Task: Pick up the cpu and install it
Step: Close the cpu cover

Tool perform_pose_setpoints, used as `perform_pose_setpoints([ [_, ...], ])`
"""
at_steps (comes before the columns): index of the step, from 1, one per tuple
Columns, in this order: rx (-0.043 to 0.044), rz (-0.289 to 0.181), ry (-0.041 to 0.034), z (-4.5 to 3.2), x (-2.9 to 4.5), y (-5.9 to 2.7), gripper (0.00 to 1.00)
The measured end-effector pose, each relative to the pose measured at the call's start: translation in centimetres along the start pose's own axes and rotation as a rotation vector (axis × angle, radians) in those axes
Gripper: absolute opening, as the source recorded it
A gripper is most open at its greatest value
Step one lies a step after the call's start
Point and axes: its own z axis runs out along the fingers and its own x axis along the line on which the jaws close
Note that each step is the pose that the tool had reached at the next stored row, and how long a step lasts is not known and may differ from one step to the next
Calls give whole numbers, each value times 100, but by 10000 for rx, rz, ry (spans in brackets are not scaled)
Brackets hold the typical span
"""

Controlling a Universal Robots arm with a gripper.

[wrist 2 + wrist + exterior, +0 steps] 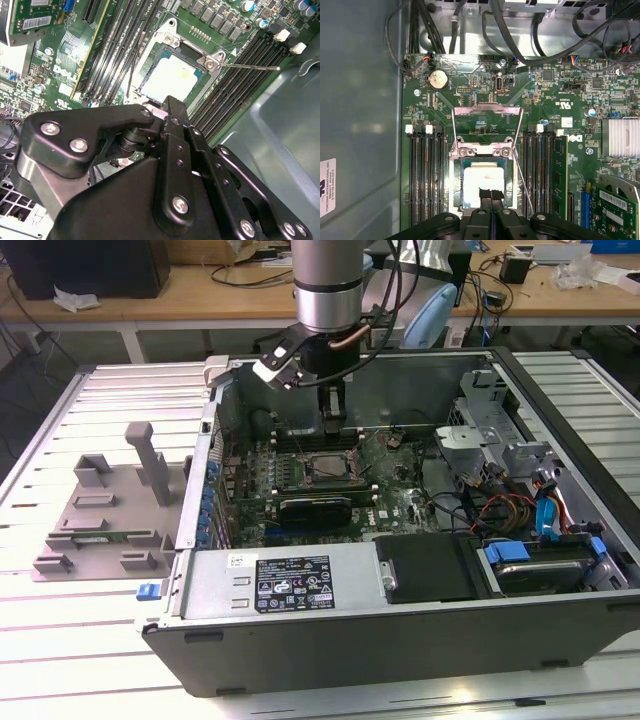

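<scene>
You see your gripper (490, 194), fingertips (485, 194) clenched together, hanging right over the cpu (481, 179), which lies flat in its socket (508, 170) between the memory slots (425, 175) on the green motherboard (470, 75) inside the open computer case (400, 640).

Arm (328, 285): silver-grey cylinder with black cables (396, 280) beside it. Gripper (490, 194): black jointed link plates (90, 135), rounded corners, fastened by silver round-head screws (79, 145).

The robot arm (327, 280) is reaching straight down from above, and its claw (333, 428) is pointing downward with both fingers (484, 196) pressed together.
</scene>
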Motion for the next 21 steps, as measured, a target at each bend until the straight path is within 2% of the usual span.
perform_pose_setpoints([
  [8,3,0,-4,-14,-1,0,11],
  [9,0,1,0,-88,-3,3,11],
  [11,0,1,-1,-188,-7,7,11],
  [13,1,0,0,-224,-8,9,11],
  [17,2,-1,-2,-230,-9,21,11],
  [21,0,1,0,-225,-10,123,11],
])
